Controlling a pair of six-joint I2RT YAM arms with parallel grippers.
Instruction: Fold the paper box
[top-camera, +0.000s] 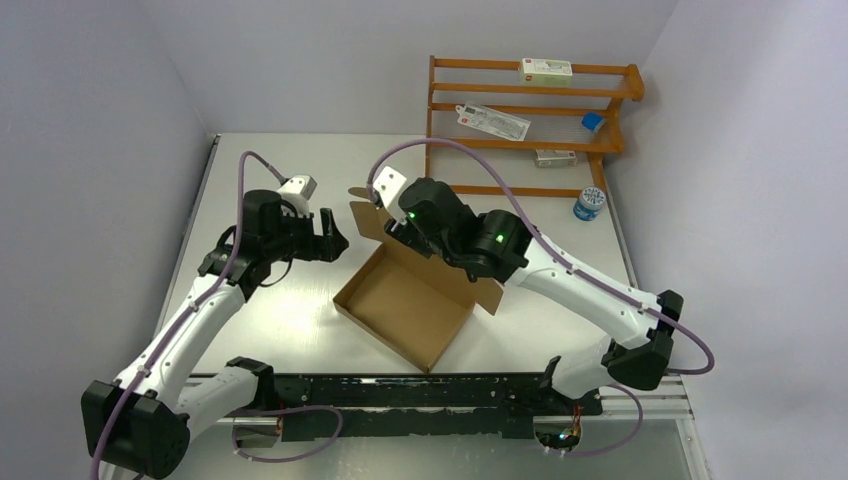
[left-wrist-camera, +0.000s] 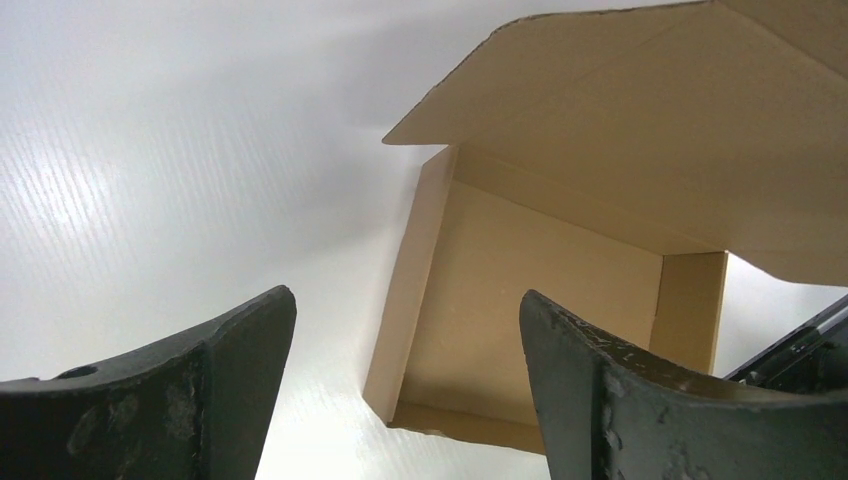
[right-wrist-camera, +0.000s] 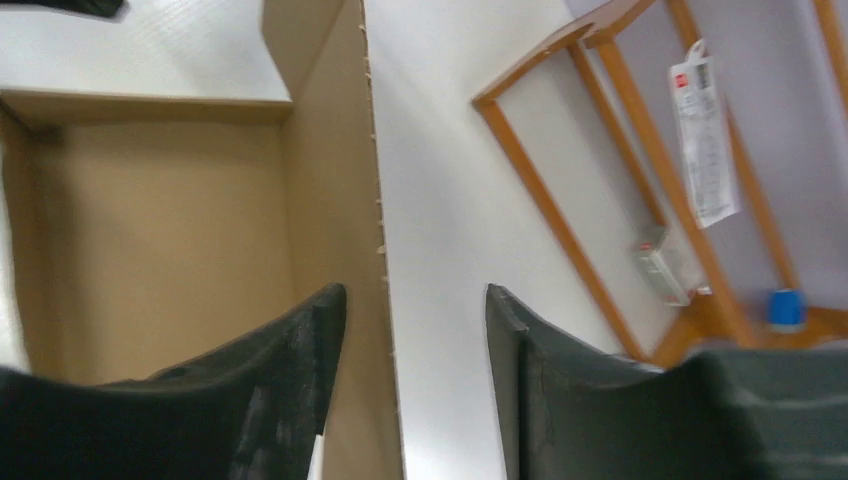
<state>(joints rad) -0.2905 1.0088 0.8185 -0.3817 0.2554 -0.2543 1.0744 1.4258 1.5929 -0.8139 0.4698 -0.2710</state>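
Note:
The paper box is a shallow brown cardboard tray in the middle of the table, its lid flap raised at the far side. My left gripper hovers open just left of that flap, holding nothing. In the left wrist view the left gripper looks into the box under the overhanging flap. My right gripper is at the box's far wall. In the right wrist view the right gripper straddles the upright wall, one finger inside the box, the other outside with a gap; it is open.
A wooden rack with white cartons stands at the back right, a blue-capped jar beside its foot. A black rail runs along the near edge between the arm bases. Grey walls close in both sides.

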